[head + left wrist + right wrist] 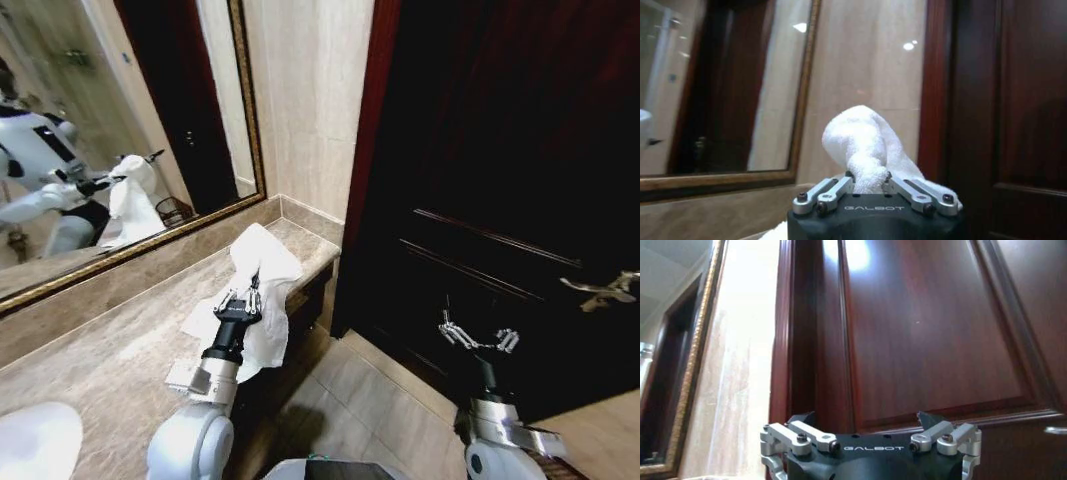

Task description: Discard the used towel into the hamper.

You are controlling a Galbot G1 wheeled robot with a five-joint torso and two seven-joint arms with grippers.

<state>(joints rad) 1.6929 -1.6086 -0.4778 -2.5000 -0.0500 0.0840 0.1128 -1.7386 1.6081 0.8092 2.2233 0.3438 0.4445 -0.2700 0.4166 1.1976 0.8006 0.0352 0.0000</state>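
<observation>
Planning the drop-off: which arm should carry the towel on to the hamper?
Left. The left gripper is already shut on the white towel over the counter. The right gripper hangs open by the dark door, holding nothing.

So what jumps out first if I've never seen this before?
The white towel, pinched in the robot's left hand and lifted above the stone counter by the mirror. Its right hand waits open before the dark wooden door.
</observation>
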